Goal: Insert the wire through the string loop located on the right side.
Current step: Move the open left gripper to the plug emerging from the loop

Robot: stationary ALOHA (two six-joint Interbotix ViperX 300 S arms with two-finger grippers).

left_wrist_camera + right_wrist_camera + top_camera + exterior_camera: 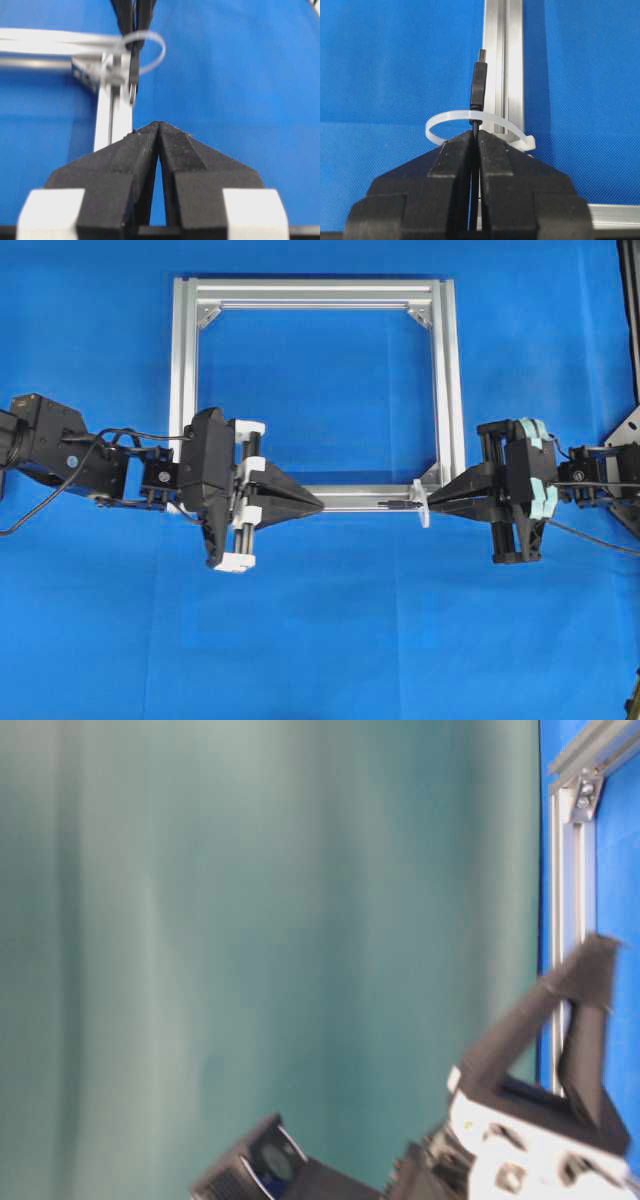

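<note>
My right gripper (475, 132) is shut on the thin black wire (476, 126) just behind its plug (478, 87). The white string loop (450, 119) stands on the frame's near rail, and its band crosses over the wire right at my fingertips, with the plug sticking out beyond it. In the overhead view the plug (395, 505) points left from the loop (422, 502) and the right gripper (430, 504). The left gripper (322, 504) is shut and empty, a short gap from the plug tip. In the left wrist view the plug (133, 75) hangs past the loop (152, 47), ahead of the left gripper (159, 124).
The square silver aluminium frame (186, 360) lies flat on the blue cloth, and both grippers hover over its near rail (350, 492). The table-level view shows mostly a teal curtain, a frame post (568, 920) and the left gripper's fingers (590, 1020).
</note>
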